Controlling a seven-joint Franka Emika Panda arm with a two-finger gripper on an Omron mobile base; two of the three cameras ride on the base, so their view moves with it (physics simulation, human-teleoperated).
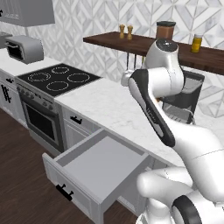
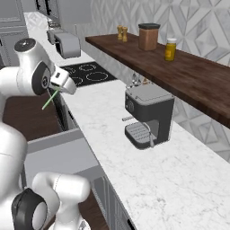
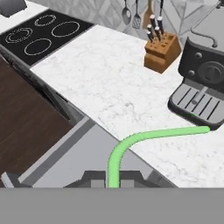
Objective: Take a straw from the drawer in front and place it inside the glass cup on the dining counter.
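Straw out of the drawer, clamped between the closed fingers of the gripper, held high above the open drawer and the worktop edge. Left, by judgement: carrying to the dining counter and dropping into the cup. Near ahead: coffee machine, knife block, stove. Low shelf above the worktop, possibly in the way of a swing.

Glossy white rounded arm with dark joint bands.
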